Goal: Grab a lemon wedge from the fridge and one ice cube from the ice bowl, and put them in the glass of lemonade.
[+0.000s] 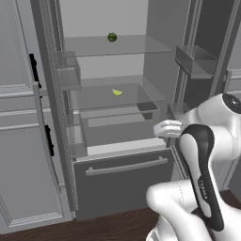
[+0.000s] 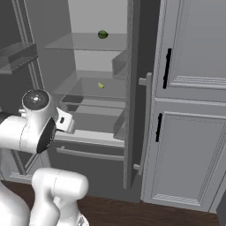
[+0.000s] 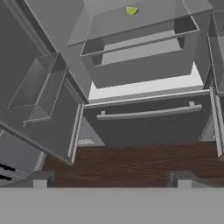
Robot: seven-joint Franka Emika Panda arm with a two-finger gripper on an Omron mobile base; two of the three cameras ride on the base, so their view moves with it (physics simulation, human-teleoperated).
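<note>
Lemon wedge (image 3: 131, 10) at frame's top edge.

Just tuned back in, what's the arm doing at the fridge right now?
The tall dark-grey double-door fridge stands open in front of the white arm. The tiny yellow-green lemon wedge lies on a glass shelf, with a small round green fruit on the shelf above. The pincer is open and empty, out in front of the fridge above the bottom drawer's horizontal bar, well short of the wedge. Nothing has been picked up yet.
</note>
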